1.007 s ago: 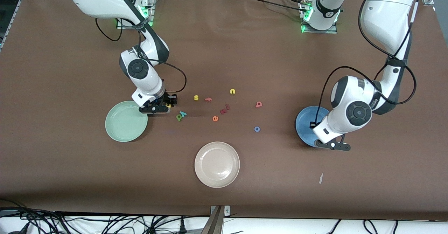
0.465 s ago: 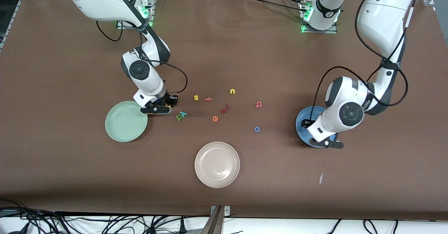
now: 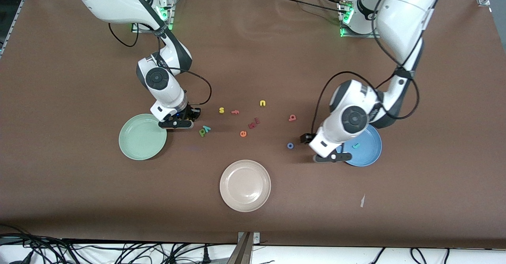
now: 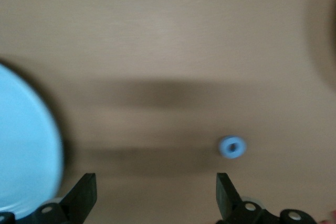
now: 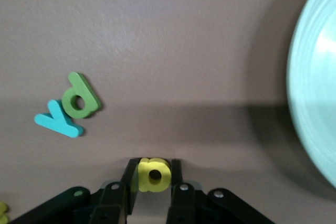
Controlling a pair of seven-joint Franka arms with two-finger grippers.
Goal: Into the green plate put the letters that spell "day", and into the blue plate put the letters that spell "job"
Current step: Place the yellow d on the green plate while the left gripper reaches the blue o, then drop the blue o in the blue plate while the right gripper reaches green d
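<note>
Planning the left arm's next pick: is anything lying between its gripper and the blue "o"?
Nothing visible. The left gripper is open over bare table between the blue plate and the blue "o", with only brown tabletop between them. The nearest other letter, the salmon "b", lies farther from the front camera.

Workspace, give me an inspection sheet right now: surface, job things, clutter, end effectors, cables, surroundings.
Surface: brown table.
Job's things: teal j in blue plate; blue o, salmon b, green d and teal y on the table; green plate holds nothing.
Clutter: beige plate, s, u, e, k.
End effectors: left end effector open, near the o; right end effector shut on yellow a.
Cables: black loops on both arms.
Surroundings: cables along the table edge.
</note>
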